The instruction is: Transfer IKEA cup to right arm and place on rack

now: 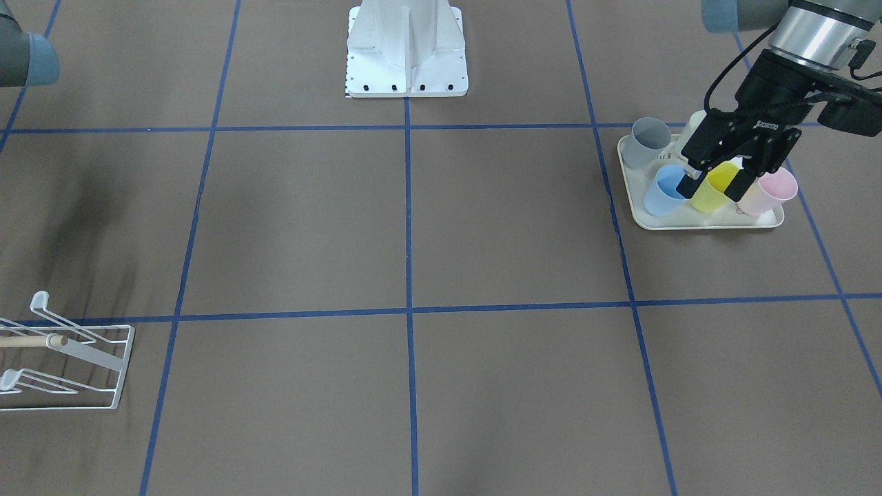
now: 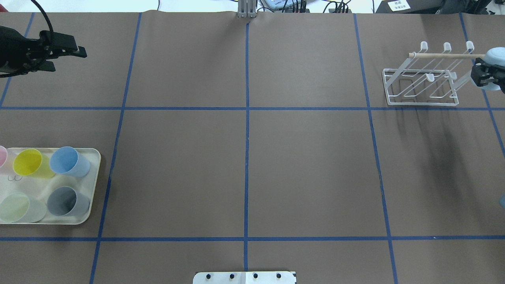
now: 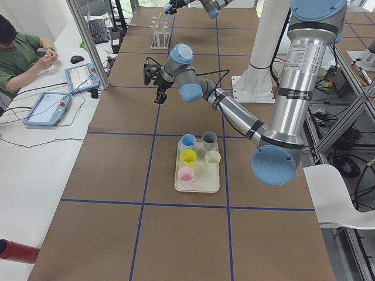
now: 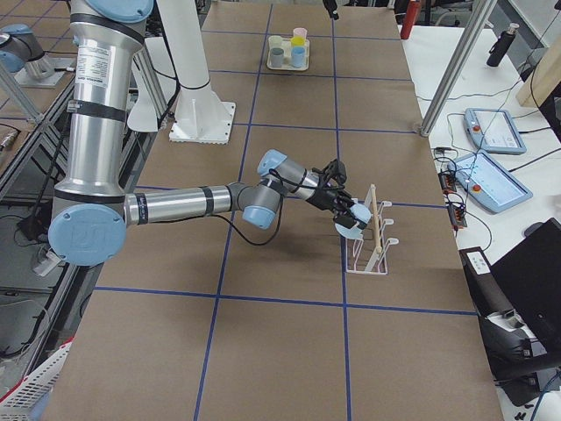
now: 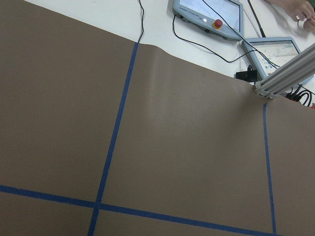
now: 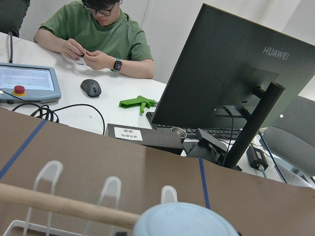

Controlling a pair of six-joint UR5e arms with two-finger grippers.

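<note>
A light-blue IKEA cup (image 2: 496, 56) is held in my right gripper (image 2: 488, 75), which is shut on it at the right end of the white wire rack (image 2: 422, 85). In the right wrist view the cup (image 6: 184, 220) sits at the right end of the rack's wooden dowel (image 6: 59, 204). I cannot tell whether it touches a prong. From the side, the right gripper (image 4: 344, 210) holds the cup (image 4: 351, 227) against the rack (image 4: 372, 250). My left gripper (image 1: 713, 184) hangs open and empty high above the table, seen also in the overhead view (image 2: 69, 60).
A cream tray (image 2: 92, 185) at the left holds upright cups: yellow (image 2: 27, 162), blue (image 2: 65, 160), green (image 2: 15, 207), grey (image 2: 63, 201) and a pink one (image 1: 768, 193). The robot base (image 1: 406, 52) stands mid-table. A person sits at the far desk (image 6: 93, 34).
</note>
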